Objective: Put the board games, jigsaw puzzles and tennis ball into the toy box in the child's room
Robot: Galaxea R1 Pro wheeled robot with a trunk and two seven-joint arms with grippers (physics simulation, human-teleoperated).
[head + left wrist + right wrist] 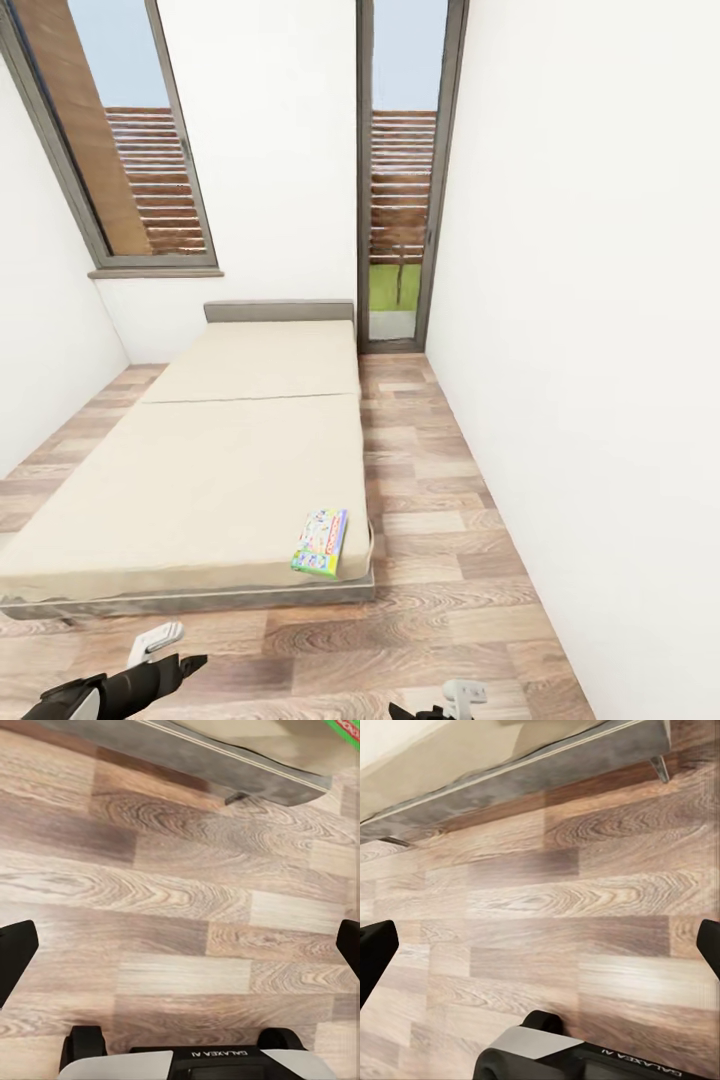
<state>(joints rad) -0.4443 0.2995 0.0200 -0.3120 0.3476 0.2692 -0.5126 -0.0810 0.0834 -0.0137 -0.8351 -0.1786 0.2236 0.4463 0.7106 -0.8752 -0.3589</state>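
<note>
One board game [321, 542], a flat box printed in green, blue and pale colours, lies on the bed [200, 470] near its front right corner. A green and red corner of the board game [346, 726] peeks into the left wrist view past the bed's grey base [210, 761]. My left gripper [172, 650] hangs low over the wood floor in front of the bed, open and empty [180, 949]. My right gripper [455, 698] is also open and empty [540, 949], close to the bed's base [532, 772]. The table, toy box, jigsaw puzzles and tennis ball are out of view.
A white wall [600, 350] runs along the right, leaving a strip of plank floor [430, 480] beside the bed. Tall grey-framed windows [400, 180] stand behind the low headboard [278, 311]. Another wall closes the left side.
</note>
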